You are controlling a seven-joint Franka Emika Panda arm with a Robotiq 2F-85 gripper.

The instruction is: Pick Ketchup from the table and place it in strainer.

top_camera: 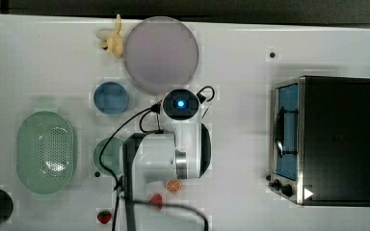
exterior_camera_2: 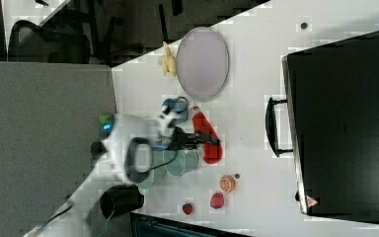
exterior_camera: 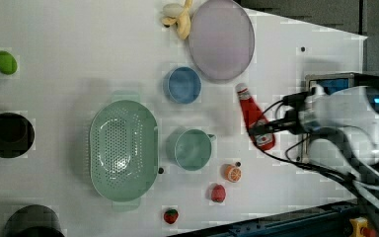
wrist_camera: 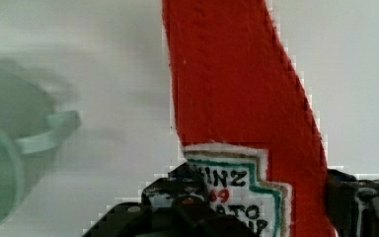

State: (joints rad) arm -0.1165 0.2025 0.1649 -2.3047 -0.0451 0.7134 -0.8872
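The ketchup (wrist_camera: 237, 98) is a soft, fuzzy red bottle, long and tapering toward a white cap, with a stitched white label edged in green. In the wrist view the black fingers (wrist_camera: 177, 197) of the hand (wrist_camera: 256, 207) sit against either side of its labelled end, pinching it. In the left view the bottle (exterior_camera: 254, 116) lies just beside the lilac plate (exterior_camera: 221, 38), cap toward it, over the white desk (exterior_camera: 79, 49), and the hand (exterior_camera: 266, 129) grips its wider end.

The strainer (exterior_camera: 123, 150) is a pale green oval plastic basket with a dotted, perforated bottom and small end handles, well apart from the bottle toward the left view's left. Between them stand a smooth round green cup (exterior_camera: 192, 149) with a handle and a round blue bowl (exterior_camera: 183, 84). An orange slice (exterior_camera: 233, 173) and two strawberries (exterior_camera: 218, 193) lie near the cup.
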